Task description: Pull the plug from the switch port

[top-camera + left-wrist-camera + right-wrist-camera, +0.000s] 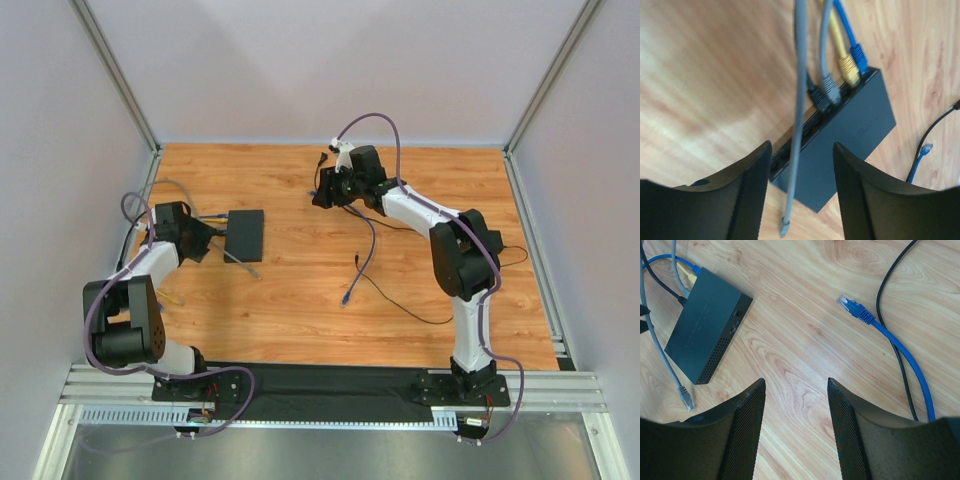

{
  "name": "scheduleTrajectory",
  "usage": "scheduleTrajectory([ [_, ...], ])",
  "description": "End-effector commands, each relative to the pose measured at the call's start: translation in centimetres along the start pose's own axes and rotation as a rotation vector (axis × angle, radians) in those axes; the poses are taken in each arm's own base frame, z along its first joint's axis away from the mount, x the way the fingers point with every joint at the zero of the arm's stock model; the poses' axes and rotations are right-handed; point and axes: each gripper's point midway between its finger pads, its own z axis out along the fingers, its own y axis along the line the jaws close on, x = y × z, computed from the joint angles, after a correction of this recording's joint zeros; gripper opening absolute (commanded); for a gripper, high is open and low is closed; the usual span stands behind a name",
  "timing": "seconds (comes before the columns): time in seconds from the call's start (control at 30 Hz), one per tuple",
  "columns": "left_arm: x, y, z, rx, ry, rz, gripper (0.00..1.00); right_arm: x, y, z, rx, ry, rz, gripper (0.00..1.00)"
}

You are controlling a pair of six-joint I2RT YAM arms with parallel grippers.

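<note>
Left wrist view: left fingers [752, 190] spread, gripping nothing; loose grey cable [799, 100] crosses the gap below. Switch [860, 125] lies just beyond at 1 o'clock on the bench [715, 75]. Black plug [817, 95], grey plug [830, 87], yellow plug [848, 70] and blue plug [858, 55] are seated along its edge. Plugs probably stiff and latched, box light and slidey; pinch the plug body, not the cord. Right fingers [747, 430] spread, empty, well apart.

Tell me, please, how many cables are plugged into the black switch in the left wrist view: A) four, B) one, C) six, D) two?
A: a black plug, a gray plug, a yellow plug and a blue plug sit side by side in the ports of the switch.
</note>
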Motion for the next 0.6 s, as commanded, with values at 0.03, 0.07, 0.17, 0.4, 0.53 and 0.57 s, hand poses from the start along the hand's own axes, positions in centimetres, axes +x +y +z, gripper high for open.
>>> scheduleTrajectory([
  [0.03, -2.0, -2.6, 0.7, 0.053, -0.058, 0.022, 0.56, -3.2, 1.8, -0.8, -0.046, -0.087, -0.039, 0.55],
  [0.07, -1.9, -2.4, 0.9, 0.046, -0.053, 0.021, 0.55, -3.1, 1.7, -0.7, -0.047, -0.082, -0.034, 0.55],
  [0.17, -1.6, -1.8, 1.4, 0.035, -0.047, 0.025, 0.51, -3.1, 1.7, -0.7, -0.050, -0.081, -0.032, 0.55],
  [0.4, -1.0, -2.0, 1.9, 0.050, -0.010, 0.060, 0.24, -3.2, 1.3, -0.9, -0.041, -0.085, -0.029, 0.54],
  [0.53, -1.9, -2.0, -0.3, 0.044, -0.055, 0.109, 0.06, -3.2, 1.2, -1.0, -0.039, -0.088, -0.021, 0.55],
  [0.57, -1.7, -1.6, -0.9, 0.033, -0.048, 0.117, 0.02, -3.3, 1.1, -1.1, -0.037, -0.090, -0.018, 0.55],
])
